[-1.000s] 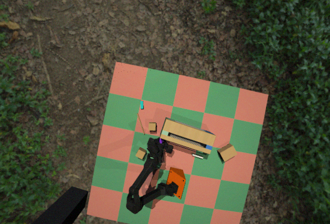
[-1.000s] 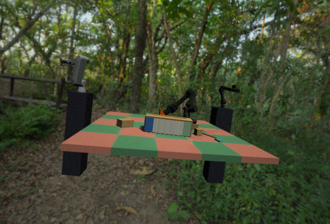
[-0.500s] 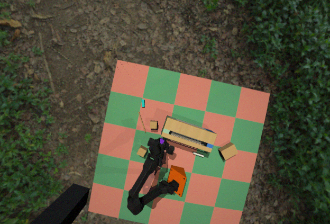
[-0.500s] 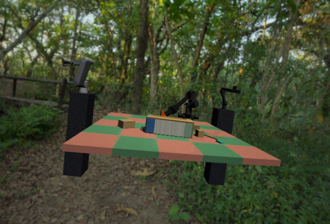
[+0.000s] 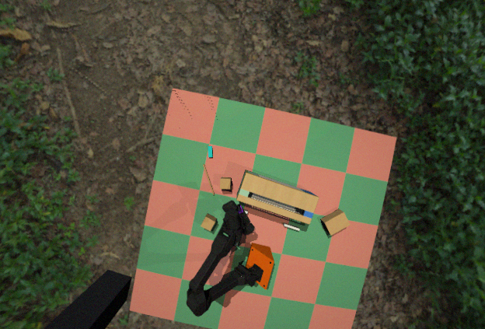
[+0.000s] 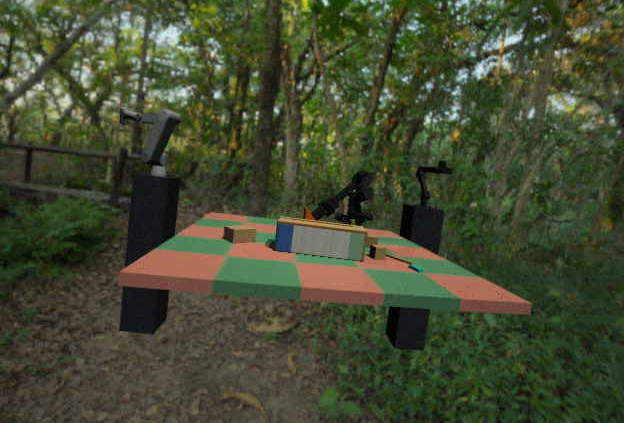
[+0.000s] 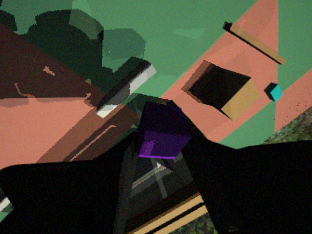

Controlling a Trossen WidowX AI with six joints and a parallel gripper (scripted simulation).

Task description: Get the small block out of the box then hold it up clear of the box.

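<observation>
The purple block (image 5: pixel 241 209) (image 7: pixel 164 131) is between my fingers, outside the box at its left end in the top view. My gripper (image 5: pixel 242 211) (image 7: pixel 157 135) is shut on it. The wrist view shows the block close up, with dark fingers on both sides. The long box (image 5: pixel 280 190) (image 6: pixel 320 241) has a tan top, a pale green end and a blue end; the block is near the pale green end. In the exterior view the box hides the block and fingertips. The block's height above the table is hard to tell.
Tan blocks (image 5: pixel 225 183) (image 5: pixel 208 223) (image 5: pixel 337 221) stand around the box. A thin stick (image 5: pixel 208 179) (image 7: pixel 256 43) and a teal piece (image 5: pixel 210 152) (image 7: pixel 273 92) lie beyond its left end. A white bar (image 5: pixel 291 227) lies along its near side; another white bar (image 7: pixel 127 89) shows near my fingers.
</observation>
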